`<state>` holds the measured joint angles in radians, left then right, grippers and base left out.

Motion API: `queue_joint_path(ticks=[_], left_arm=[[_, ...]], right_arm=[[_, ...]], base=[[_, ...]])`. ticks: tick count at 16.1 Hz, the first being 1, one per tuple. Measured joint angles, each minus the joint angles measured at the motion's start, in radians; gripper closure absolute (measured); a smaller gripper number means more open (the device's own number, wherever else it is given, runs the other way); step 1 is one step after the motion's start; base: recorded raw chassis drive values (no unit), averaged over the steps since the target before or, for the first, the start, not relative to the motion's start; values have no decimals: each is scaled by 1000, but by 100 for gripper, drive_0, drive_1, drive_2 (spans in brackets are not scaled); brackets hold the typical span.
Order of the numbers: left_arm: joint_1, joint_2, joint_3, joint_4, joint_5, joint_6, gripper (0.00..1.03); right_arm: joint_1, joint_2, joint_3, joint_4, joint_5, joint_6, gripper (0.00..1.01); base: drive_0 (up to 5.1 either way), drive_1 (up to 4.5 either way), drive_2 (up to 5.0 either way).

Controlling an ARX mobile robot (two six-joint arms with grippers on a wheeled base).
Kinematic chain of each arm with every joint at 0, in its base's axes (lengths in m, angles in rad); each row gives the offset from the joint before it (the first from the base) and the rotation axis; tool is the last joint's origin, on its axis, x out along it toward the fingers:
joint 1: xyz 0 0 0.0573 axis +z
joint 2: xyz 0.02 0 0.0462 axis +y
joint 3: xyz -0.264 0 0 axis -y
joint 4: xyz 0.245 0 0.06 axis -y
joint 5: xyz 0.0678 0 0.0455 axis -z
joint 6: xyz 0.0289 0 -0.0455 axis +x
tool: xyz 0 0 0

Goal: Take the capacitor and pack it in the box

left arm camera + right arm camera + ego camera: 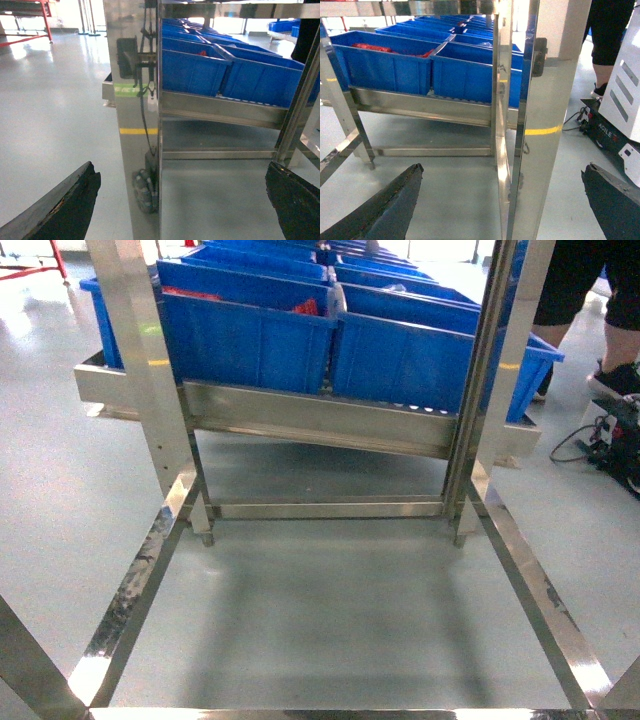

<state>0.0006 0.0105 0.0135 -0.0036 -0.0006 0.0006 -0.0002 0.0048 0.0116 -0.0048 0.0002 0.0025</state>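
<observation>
Neither capacitor nor pink box is in any view; only blue bins (260, 340) on the steel rack (320, 425), some holding red items too small to identify. The left gripper (180, 200) is spread wide beside a rack upright (132, 125), empty. The right gripper (505, 200) is likewise spread, empty, straddling another upright (540, 130). Judged: approach stage. Both arms should clear the uprights and the box be located before any reach over the bins
</observation>
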Motion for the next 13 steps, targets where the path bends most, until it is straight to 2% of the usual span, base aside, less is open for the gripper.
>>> queue_joint_path(ticks=[13], left_arm=[[0,0,0,0,0,0,5]], right_arm=[[0,0,0,0,0,0,3]], base=[[0,0,0]])
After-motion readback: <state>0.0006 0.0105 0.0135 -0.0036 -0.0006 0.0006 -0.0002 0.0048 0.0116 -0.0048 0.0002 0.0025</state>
